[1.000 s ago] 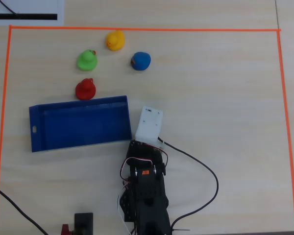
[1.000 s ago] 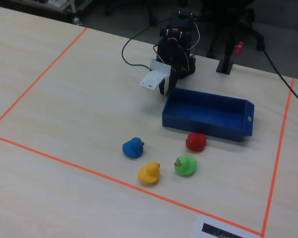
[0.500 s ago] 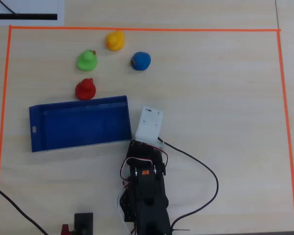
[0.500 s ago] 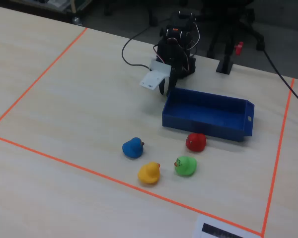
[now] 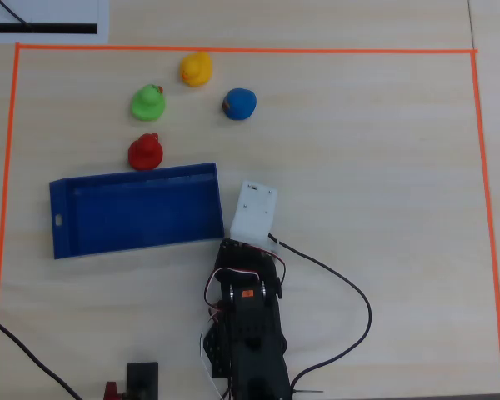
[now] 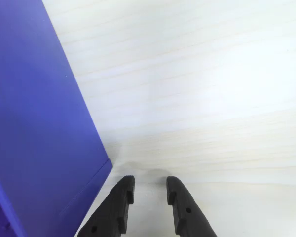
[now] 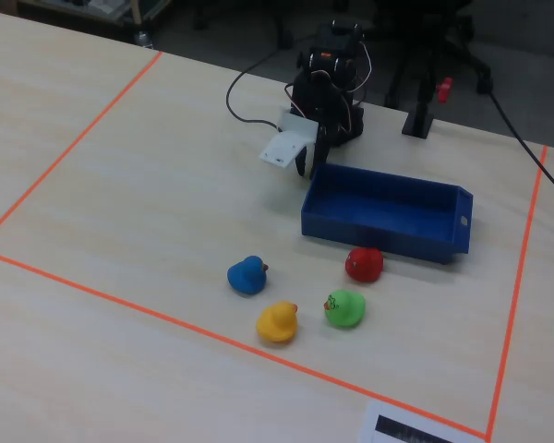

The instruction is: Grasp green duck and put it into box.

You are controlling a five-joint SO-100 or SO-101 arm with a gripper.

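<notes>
The green duck stands on the table beyond the box's far wall, among the other ducks; it also shows in the fixed view. The dark blue box lies empty; it also shows in the fixed view and fills the left of the wrist view. My gripper hangs low just off the box's right end, its black fingers a little apart with nothing between them. In the overhead view a white wrist block hides the fingers. The gripper is far from the green duck.
A red duck sits against the box's far wall, a yellow duck and a blue duck lie beyond. Orange tape borders the work area. A black cable loops right of the arm base.
</notes>
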